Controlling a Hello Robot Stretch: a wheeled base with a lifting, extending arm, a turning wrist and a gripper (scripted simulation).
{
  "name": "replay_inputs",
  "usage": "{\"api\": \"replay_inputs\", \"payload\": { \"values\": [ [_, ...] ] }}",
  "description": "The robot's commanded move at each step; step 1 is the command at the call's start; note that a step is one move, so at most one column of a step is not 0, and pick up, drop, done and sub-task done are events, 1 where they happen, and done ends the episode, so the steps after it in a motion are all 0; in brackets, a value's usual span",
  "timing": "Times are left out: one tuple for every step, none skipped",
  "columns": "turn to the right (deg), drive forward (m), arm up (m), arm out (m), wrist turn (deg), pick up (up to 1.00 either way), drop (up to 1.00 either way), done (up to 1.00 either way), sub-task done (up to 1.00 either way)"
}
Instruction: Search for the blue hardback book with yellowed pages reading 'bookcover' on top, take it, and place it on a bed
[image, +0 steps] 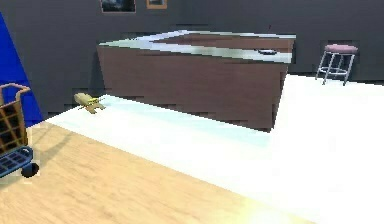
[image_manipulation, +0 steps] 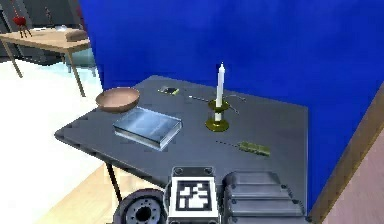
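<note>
arm side view: a flat blue-grey slab (image_manipulation: 148, 127), likely the book, lies on the table (image_manipulation: 290, 130), long axis running 10 to 4 o'clock. bowl (image_manipulation: 118, 98) just beside at 11, candle (image_manipulation: 219, 95) at 2. gripper (image_manipulation: 143, 208) sits near, at the slab's 6 o'clock; its far end is unclear, so i cannot tell whether it holds anything.
</note>
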Motion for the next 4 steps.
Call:
{"api": "replay_inputs", "payload": {
  "values": [
    [0.0, 0.0, 0.0, 0.26, 0.0, 0.0, 0.0, 0.0, 0.0],
    [0.0, 0.0, 0.0, 0.0, 45.0, 0.0, 0.0, 0.0, 0.0],
    [0.0, 0.0, 0.0, 0.0, 45.0, 0.0, 0.0, 0.0, 0.0],
    [0.0, 0.0, 0.0, 0.0, 45.0, 0.0, 0.0, 0.0, 0.0]
  ]
}}
